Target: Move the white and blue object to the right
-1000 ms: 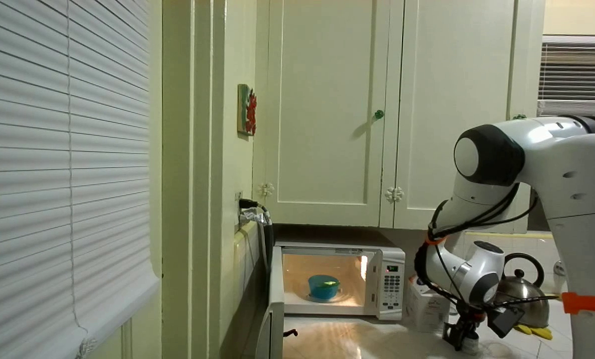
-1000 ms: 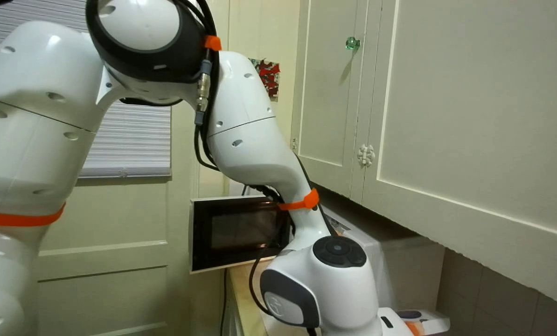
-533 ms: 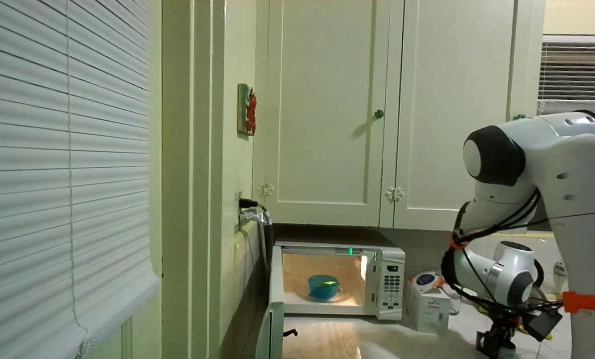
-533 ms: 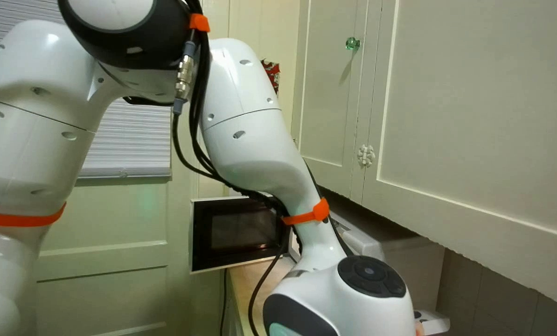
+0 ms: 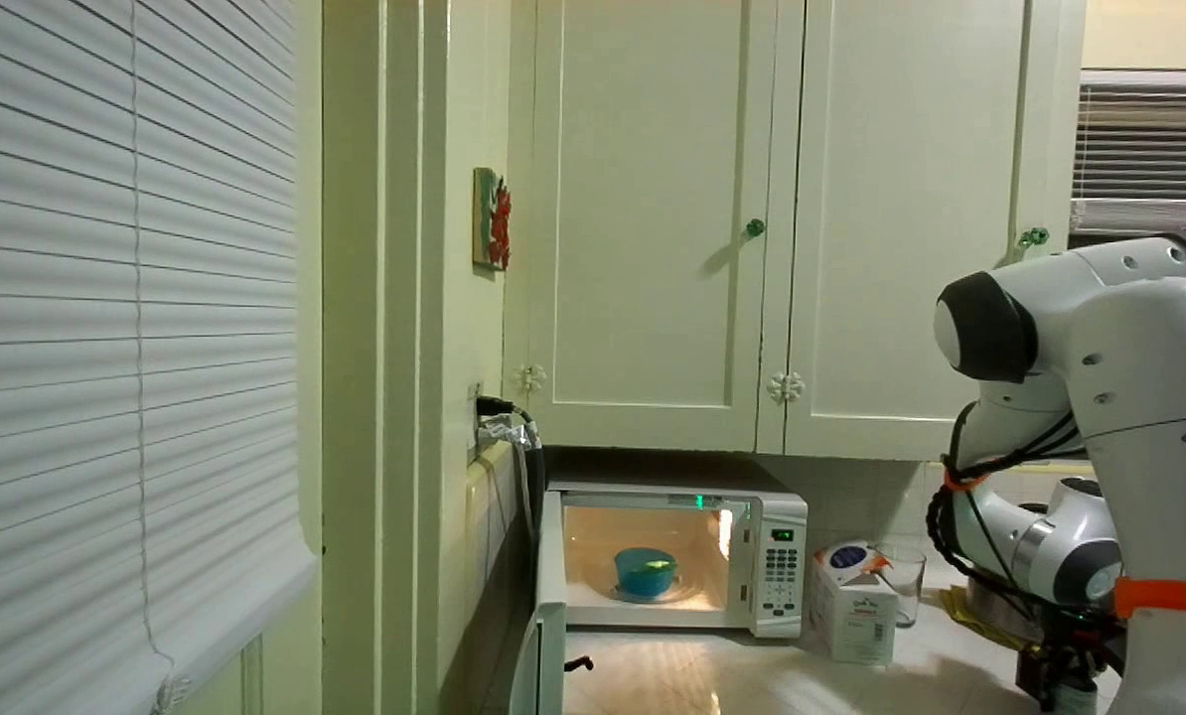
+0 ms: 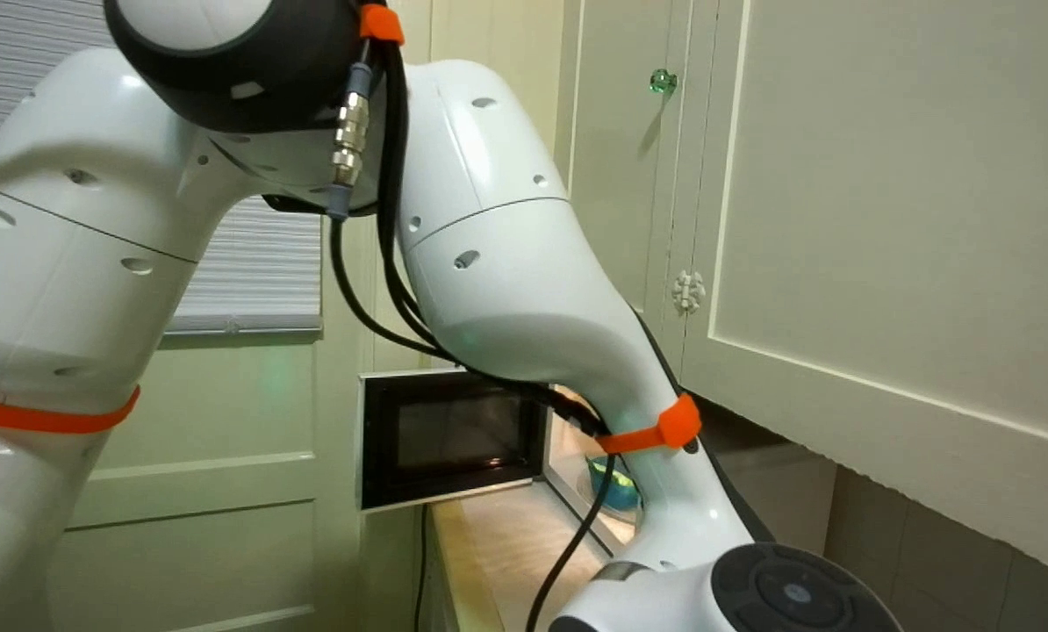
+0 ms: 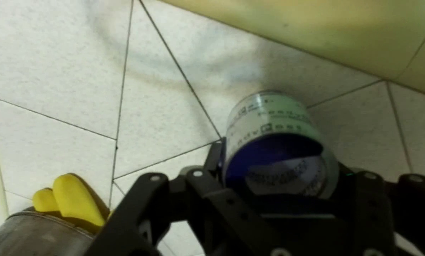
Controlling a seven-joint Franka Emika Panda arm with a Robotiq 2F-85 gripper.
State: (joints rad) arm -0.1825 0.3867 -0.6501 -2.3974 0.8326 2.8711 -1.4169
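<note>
The white and blue object is a white printed can with a dark blue top; it shows in the wrist view [image 7: 273,113] and low at the right in an exterior view [image 5: 1075,697]. My gripper [image 7: 281,165] has a finger on each side of the can and is shut on it. In an exterior view the gripper [image 5: 1055,675] is low over the counter beside the arm's base link. I cannot tell whether the can touches the counter. The gripper and can are below the picture in an exterior view where the arm's wrist [image 6: 717,579] shows.
A metal kettle [image 7: 38,234] with a yellow cloth or glove [image 7: 75,199] stands nearby. A white box [image 5: 856,618] and a glass [image 5: 908,586] stand beside the open microwave [image 5: 780,571], which holds a blue bowl [image 5: 645,574]. A yellow edge [image 7: 323,28] borders the tiled counter.
In an exterior view my gripper has moved right with the can in it, away from the white box. The box and glass now show clear of the arm. The microwave and bowl are unchanged.
</note>
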